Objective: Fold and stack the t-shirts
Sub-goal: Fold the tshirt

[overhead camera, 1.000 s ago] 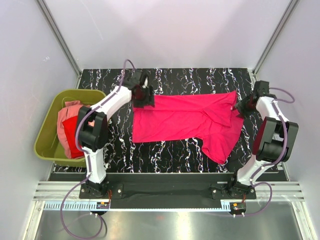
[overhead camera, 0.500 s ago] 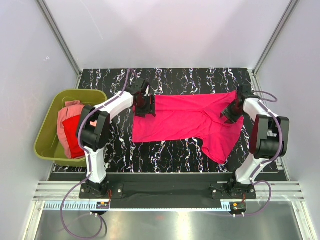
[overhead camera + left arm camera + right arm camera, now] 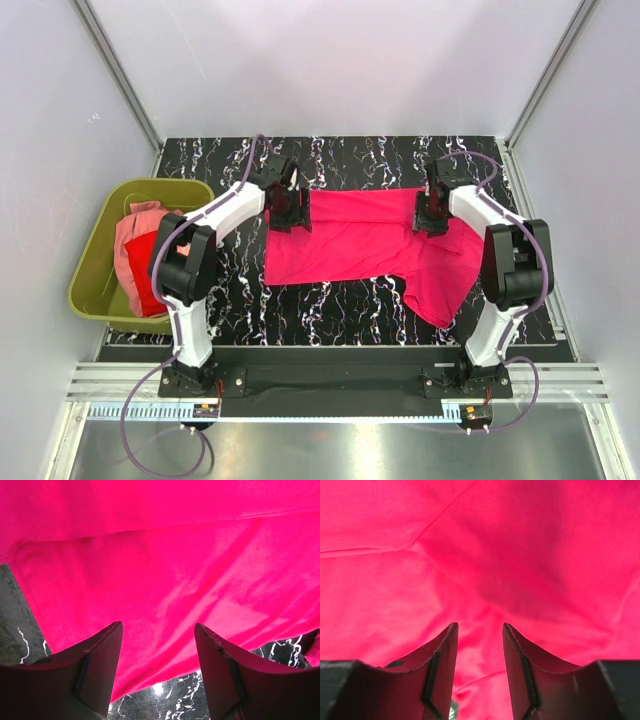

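A bright magenta-pink t-shirt (image 3: 370, 240) lies spread on the black marbled table, one sleeve hanging toward the front right. My left gripper (image 3: 290, 212) is open over the shirt's far left corner; the cloth (image 3: 165, 570) fills the left wrist view, with its edge and bare table between the fingertips. My right gripper (image 3: 430, 215) is open over the shirt's far right part; the right wrist view shows only pink cloth (image 3: 485, 555) with seams. A red shirt (image 3: 150, 285) and a pale salmon-pink shirt (image 3: 135, 235) lie bunched in the tub.
An olive-green plastic tub (image 3: 100, 250) stands at the table's left edge. Grey walls close in the back and both sides. The marbled table (image 3: 330, 300) shows in front of the shirt.
My right gripper has moved left from the shirt's far right corner onto the shirt. My left gripper has shifted slightly toward the shirt's left corner. The shirt lies as it did before.
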### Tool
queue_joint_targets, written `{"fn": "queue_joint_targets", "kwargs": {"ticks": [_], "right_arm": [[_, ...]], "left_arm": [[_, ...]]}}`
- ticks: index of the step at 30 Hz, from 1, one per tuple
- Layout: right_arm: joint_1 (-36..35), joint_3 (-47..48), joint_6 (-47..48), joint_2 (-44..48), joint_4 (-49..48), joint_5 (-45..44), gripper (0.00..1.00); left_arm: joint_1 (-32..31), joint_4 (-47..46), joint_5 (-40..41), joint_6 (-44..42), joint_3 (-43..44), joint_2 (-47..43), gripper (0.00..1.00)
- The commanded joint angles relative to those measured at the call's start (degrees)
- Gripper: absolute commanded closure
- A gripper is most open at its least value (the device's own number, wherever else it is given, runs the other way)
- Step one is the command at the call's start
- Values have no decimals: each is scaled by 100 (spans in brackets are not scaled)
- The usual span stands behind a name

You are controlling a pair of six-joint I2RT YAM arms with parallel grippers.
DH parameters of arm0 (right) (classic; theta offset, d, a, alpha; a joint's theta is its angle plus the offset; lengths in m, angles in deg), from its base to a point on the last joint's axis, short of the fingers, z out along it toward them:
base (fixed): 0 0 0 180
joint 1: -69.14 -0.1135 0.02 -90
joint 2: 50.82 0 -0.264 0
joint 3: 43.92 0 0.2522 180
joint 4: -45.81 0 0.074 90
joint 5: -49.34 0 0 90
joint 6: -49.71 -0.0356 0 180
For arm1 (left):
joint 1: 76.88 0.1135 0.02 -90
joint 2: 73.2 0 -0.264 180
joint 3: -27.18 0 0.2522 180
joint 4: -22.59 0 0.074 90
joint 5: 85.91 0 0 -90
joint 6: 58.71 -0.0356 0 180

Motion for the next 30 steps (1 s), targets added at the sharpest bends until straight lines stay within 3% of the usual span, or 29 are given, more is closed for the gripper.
{"fn": "queue_joint_targets", "kwargs": {"ticks": [1,13,27,30], "right_arm": [[-128,376,876,-243,211,-817,52],[-251,218,1369,-375,-149,-1214,58],[-462,350,1430,-656,-255,-1118,57],[-462,420,1422,-761,-158,-1267,66]], "left_arm": [[-29,-43,-103,-91,-8,-454,36],[-12,-51,-41,-91,-96,-436,36],[-12,-25,12,-100,-52,-340,37],[-12,-16,160,-109,-44,-296,37]]}}
